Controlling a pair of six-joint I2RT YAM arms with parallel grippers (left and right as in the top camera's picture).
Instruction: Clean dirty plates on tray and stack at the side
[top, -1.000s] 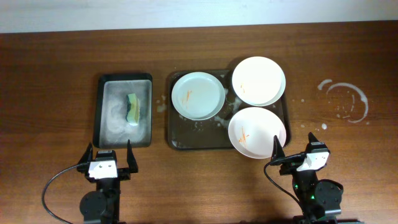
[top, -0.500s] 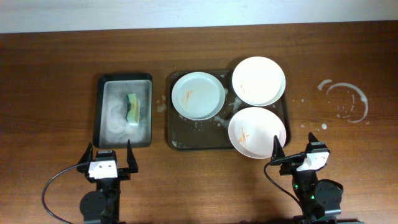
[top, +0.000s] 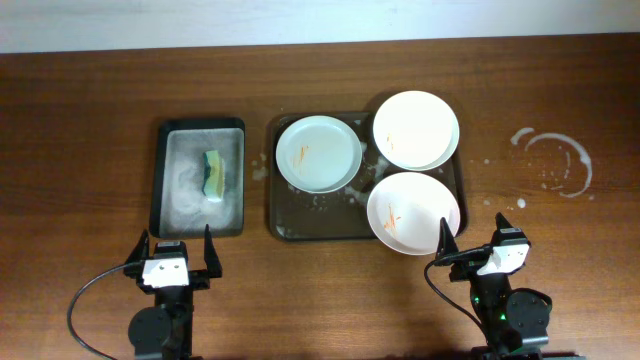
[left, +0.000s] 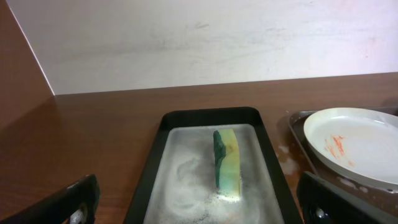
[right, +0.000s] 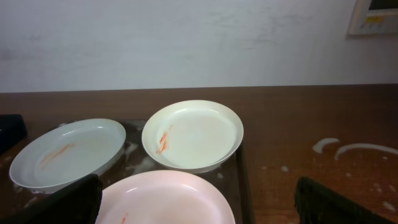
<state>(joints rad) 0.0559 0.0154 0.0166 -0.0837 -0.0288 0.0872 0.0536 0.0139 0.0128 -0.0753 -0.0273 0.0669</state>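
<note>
Poised at the tabletop's near edge: left gripper (top: 176, 246) and right gripper (top: 473, 232), both spread wide, holding nothing. Beyond, mid-table, on the foamy tray (top: 310, 215): three plates (top: 413, 213), all orange-smeared, none wiped or stacked aside. Seemingly the very start; sponge (top: 214, 175) untouched in its tub (top: 160, 180), leftward.

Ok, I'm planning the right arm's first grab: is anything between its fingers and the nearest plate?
Nothing visible. The open right fingers sit at the edge of the near plate, with no object between them.
</note>
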